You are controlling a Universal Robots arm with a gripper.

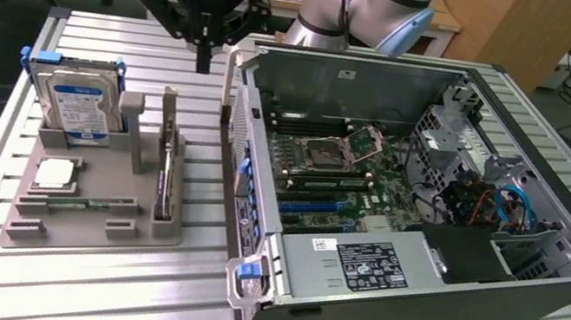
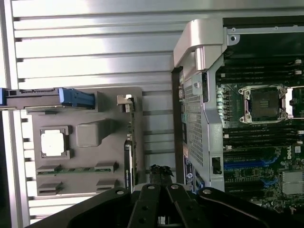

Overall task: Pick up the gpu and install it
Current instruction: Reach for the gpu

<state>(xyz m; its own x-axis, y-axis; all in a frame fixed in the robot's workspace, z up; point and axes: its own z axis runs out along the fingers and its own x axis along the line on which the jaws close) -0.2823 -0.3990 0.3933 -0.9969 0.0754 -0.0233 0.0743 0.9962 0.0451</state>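
Entry: we log the gpu [image 1: 168,167] upright in its tray [image 1: 74,221], not yet lifted. The hand [image 1: 204,62] is closed and empty above. The computer case [image 1: 414,299] is without the card.

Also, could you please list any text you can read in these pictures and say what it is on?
"ROBOTIQ": on the black body of the gripper, right way up in the exterior view.
Blue-white label on the hard drive: too small to read.
White label on the power supply inside the computer case: too small to read.
Sticker on the gpu: too blurred to read.
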